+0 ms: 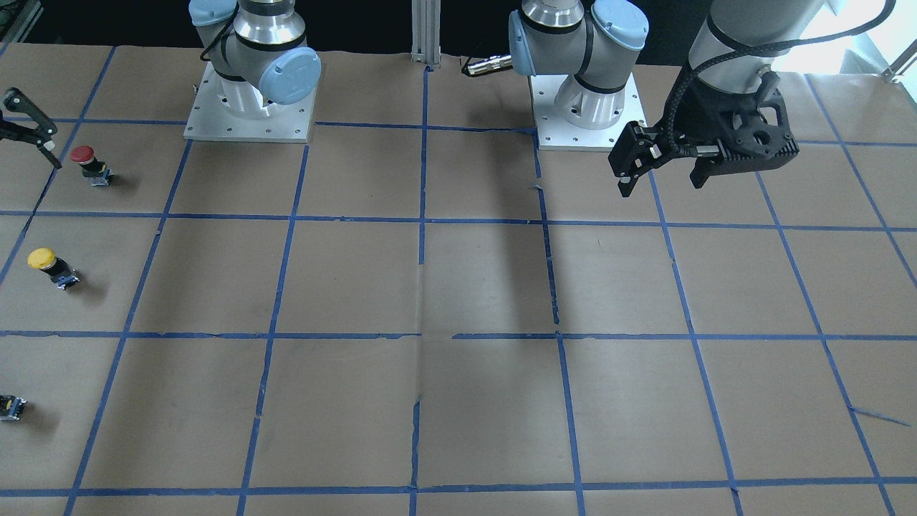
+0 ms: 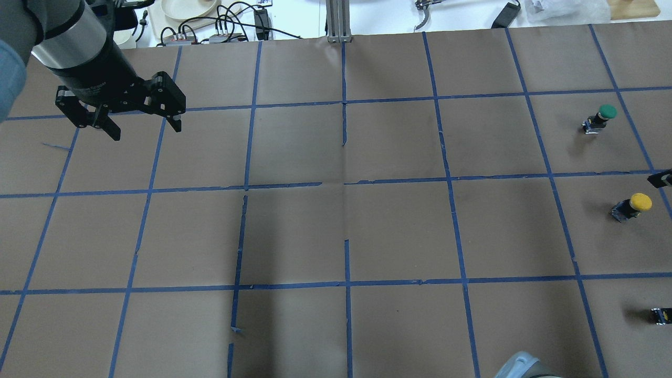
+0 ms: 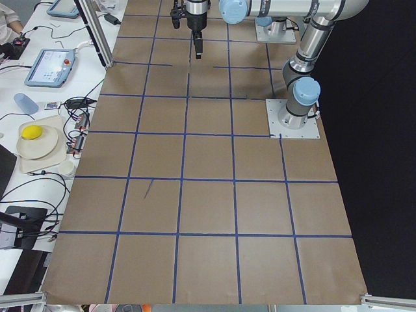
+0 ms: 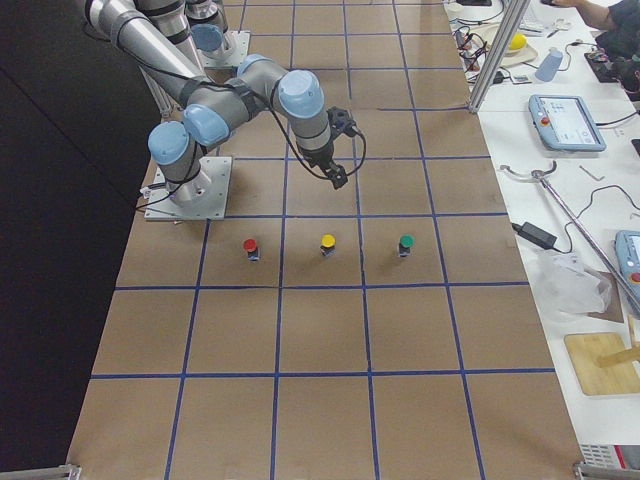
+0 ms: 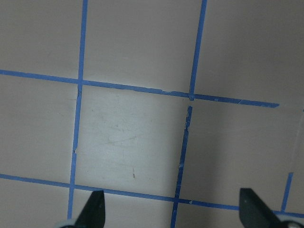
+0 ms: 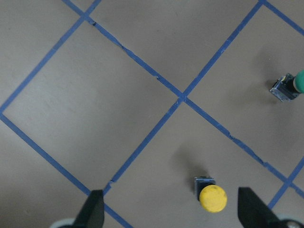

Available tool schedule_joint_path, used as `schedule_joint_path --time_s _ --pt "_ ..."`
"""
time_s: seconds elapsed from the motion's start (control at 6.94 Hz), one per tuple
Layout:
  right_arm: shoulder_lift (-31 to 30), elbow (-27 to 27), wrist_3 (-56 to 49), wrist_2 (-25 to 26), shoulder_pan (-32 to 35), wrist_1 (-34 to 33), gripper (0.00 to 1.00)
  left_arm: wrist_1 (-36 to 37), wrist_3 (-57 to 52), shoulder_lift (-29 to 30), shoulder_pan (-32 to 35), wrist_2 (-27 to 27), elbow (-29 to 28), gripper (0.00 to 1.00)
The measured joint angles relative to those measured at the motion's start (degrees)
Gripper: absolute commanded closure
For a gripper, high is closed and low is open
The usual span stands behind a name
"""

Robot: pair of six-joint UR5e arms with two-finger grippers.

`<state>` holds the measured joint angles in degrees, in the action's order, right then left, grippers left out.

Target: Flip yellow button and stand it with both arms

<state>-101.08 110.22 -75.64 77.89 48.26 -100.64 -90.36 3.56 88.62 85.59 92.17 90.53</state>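
Fingertips of the right gripper (image 6: 170,211) frame the bottom of its wrist view, spread wide with nothing between them. Just ahead of them stands the yellow button (image 6: 211,196), cap up on its blocky base, on the brown paper of the table (image 2: 336,231). It occupies the middle of a row of three: a red button (image 4: 250,246) toward the robot's base, a green button (image 4: 406,243) on the far side, each in its own taped square, well apart.

Left gripper (image 2: 137,122) hangs over the opposite end of the table, jaws likewise apart and empty; its wrist view shows only paper and blue tape lines (image 5: 190,97).

Handling estimate: the button looks light and rigid, hard plastic. The domed cap is probably smooth and likely to slip under the pads; the squared black and grey body offers flat opposing faces and seems the better hold. Top-heavy on a narrow base, so it may tip when nudged.

Hard to make out: the right gripper is cut off at the frame edge in both the overhead and front views. A button's small black base (image 2: 662,315) sits at the picture's edge, its cap cropped out. Terminal detail on the button's underside cannot be resolved.
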Motion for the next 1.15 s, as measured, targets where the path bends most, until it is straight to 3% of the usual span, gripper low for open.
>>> schedule_joint_path --time_s 0.29,0.72,1.15 --pt "-5.1 -1.0 23.8 4.5 4.9 6.7 0.0 0.0 0.0 0.0 0.0 -0.1 0.0 0.0" --pt "-5.2 -7.2 61.0 5.8 15.7 16.4 0.0 0.0 0.0 0.0 0.0 0.0 0.0 0.0" --pt "-2.6 -10.8 79.2 8.0 28.0 20.3 0.0 0.0 0.0 0.0 0.0 0.0 0.0 0.0"
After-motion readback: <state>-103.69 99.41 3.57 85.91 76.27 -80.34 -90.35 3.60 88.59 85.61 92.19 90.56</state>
